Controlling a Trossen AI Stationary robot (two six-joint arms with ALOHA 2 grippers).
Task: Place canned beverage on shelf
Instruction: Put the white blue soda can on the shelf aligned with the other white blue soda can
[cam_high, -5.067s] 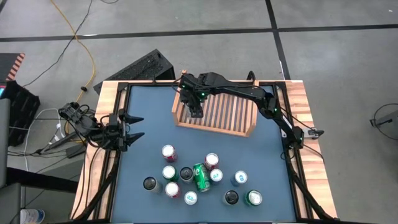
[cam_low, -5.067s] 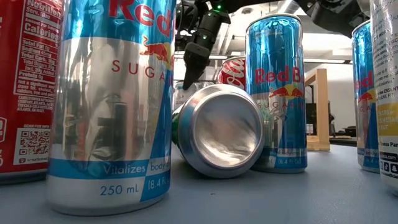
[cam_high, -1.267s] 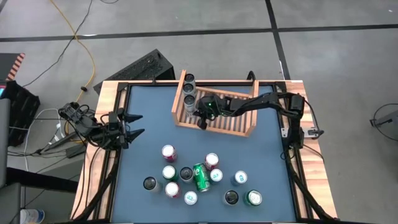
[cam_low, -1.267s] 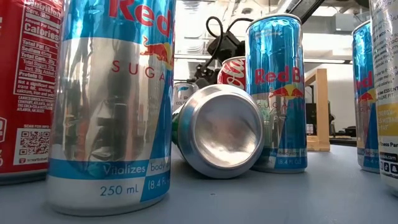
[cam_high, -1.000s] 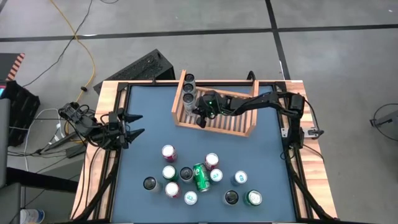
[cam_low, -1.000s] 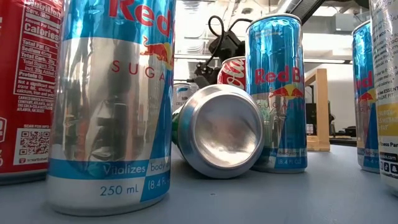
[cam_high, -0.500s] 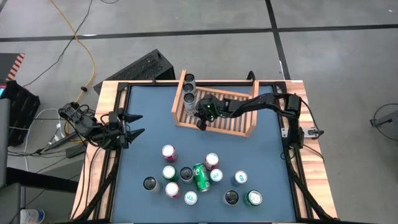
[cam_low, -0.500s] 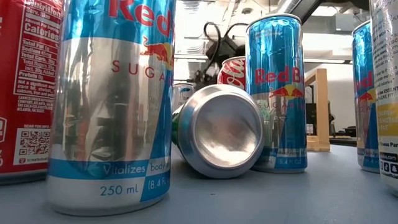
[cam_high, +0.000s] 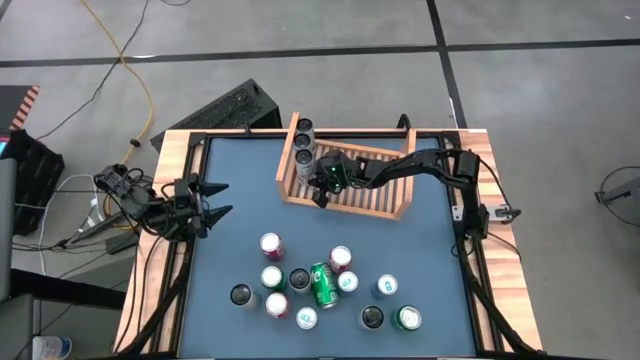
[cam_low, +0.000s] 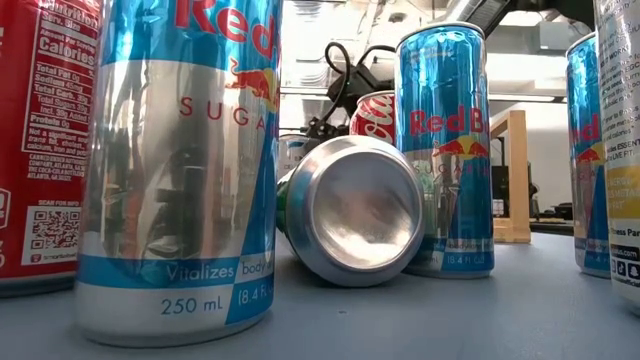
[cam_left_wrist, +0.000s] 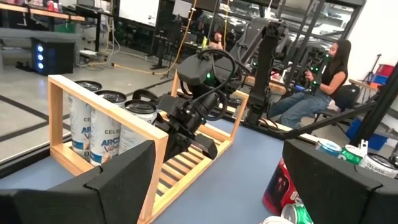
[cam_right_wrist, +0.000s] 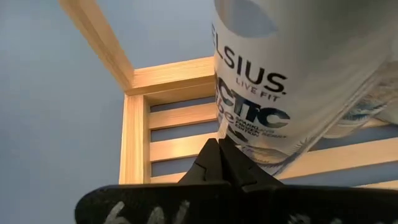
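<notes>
Cans (cam_high: 320, 285) stand clustered at the lower middle of the table (cam_high: 230, 190); one green can (cam_high: 323, 284) lies toppled. At left, the left tool (cam_high: 215, 200) waits, fingers apart. Farther up, the right tool (cam_high: 322, 197), pinched together and empty, sits inside the shelf (cam_high: 345, 205) beside three shelved cans (cam_high: 303, 143). A careless swing might topple them.
</notes>
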